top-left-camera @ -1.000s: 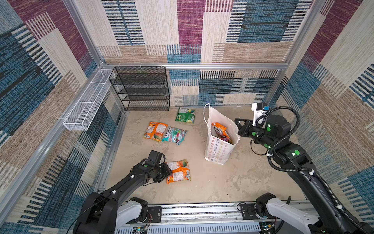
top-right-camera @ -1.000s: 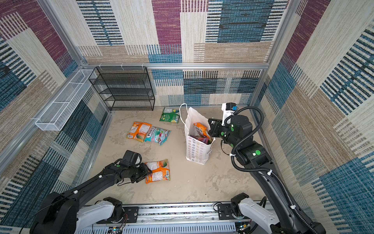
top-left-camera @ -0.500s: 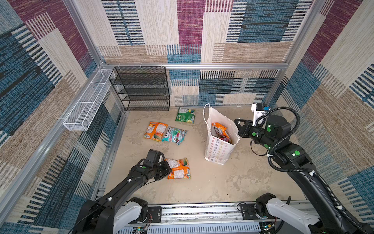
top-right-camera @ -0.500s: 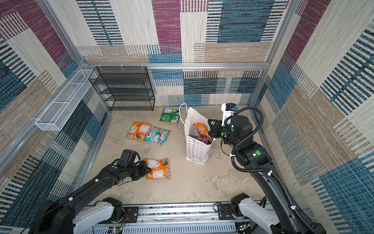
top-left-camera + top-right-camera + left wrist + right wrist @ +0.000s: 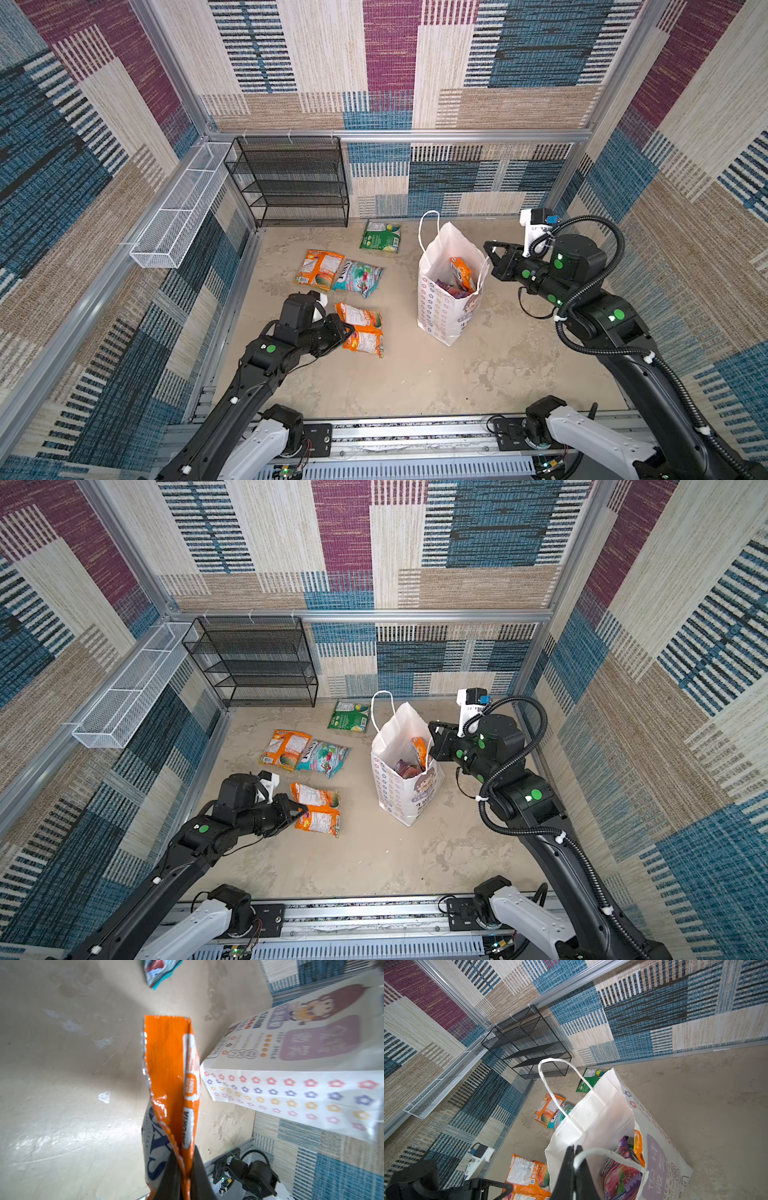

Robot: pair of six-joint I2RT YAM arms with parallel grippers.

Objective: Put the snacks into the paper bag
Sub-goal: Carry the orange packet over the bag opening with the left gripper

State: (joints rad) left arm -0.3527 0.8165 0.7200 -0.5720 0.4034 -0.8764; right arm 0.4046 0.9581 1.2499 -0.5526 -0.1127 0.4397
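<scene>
My left gripper (image 5: 348, 331) (image 5: 184, 1152) is shut on the crimped edge of an orange snack packet (image 5: 172, 1068), lifted well above the floor at the front left. Only one orange packet is there, and it is the one held. The white paper bag (image 5: 446, 303) (image 5: 405, 789) stands upright in the middle. My right gripper (image 5: 489, 254) (image 5: 574, 1148) is shut on one of the bag's handles. Inside the bag are an orange packet (image 5: 460, 272) and a purple one (image 5: 620, 1172). Green (image 5: 380, 237), orange (image 5: 319, 269) and teal (image 5: 358, 277) snacks lie behind on the floor.
A black wire shelf (image 5: 291, 183) stands against the back wall, and a white wire basket (image 5: 174, 212) hangs on the left wall. The arms' mounting rail (image 5: 395, 436) runs along the front edge. Patterned walls close in three sides.
My left gripper has gone from open to shut on the orange packet's edge, and the packet has been lifted off the floor. The right arm has barely moved, but the bag has turned and shifted.
</scene>
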